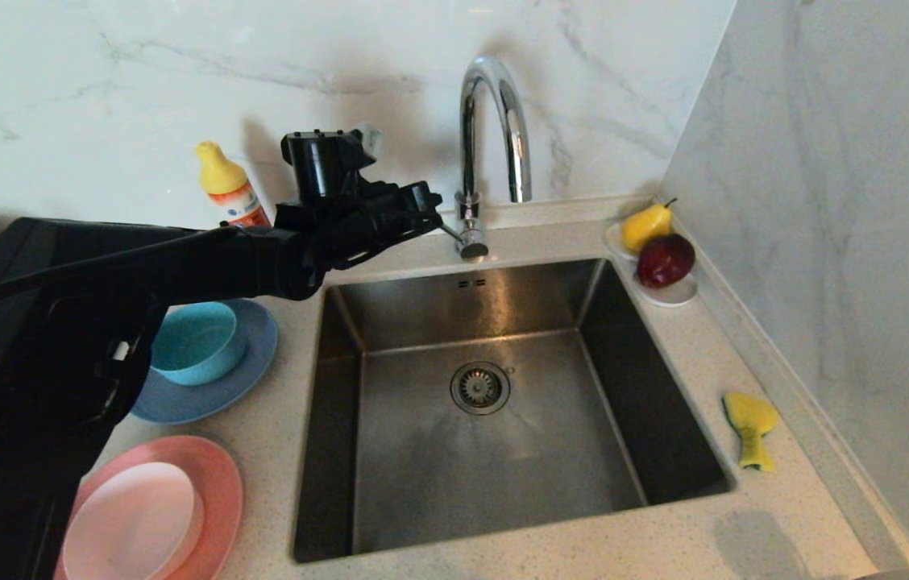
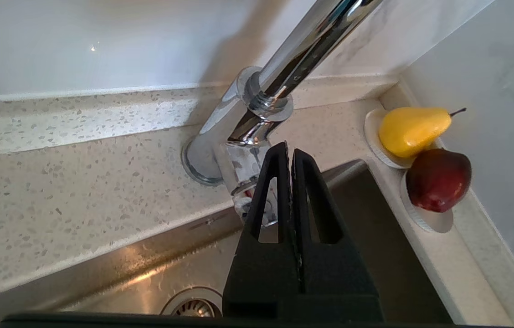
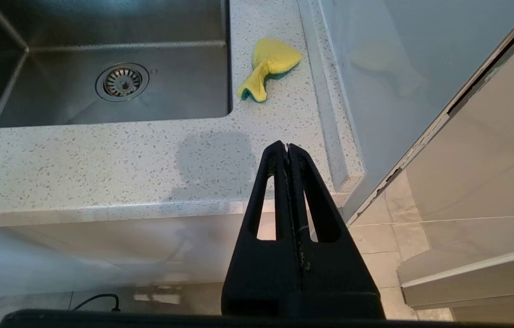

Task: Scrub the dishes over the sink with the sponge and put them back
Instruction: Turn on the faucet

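My left gripper (image 1: pixel 432 211) (image 2: pixel 288 150) is shut and empty, its tips right at the lever of the chrome faucet (image 1: pixel 472 234) (image 2: pixel 257 118) behind the steel sink (image 1: pixel 422 467) (image 2: pixel 403 255). Left of the sink, a teal bowl (image 1: pixel 198 341) sits in a blue-grey plate (image 1: pixel 253 354), and a pale pink dish (image 1: pixel 132 524) rests in a salmon-pink plate (image 1: pixel 221 475). The yellow sponge (image 1: pixel 749 425) (image 3: pixel 268 67) lies on the counter right of the sink. My right gripper (image 3: pixel 287 148) is shut and empty, parked in front of the counter's edge, out of the head view.
An orange detergent bottle (image 1: pixel 227 187) with a yellow cap stands by the back wall. Two white saucers hold a pear (image 1: pixel 646 225) (image 2: pixel 414 130) and an apple (image 1: pixel 666 259) (image 2: pixel 439 180) in the back right corner. A marble wall (image 1: pixel 841 201) borders the counter's right side.
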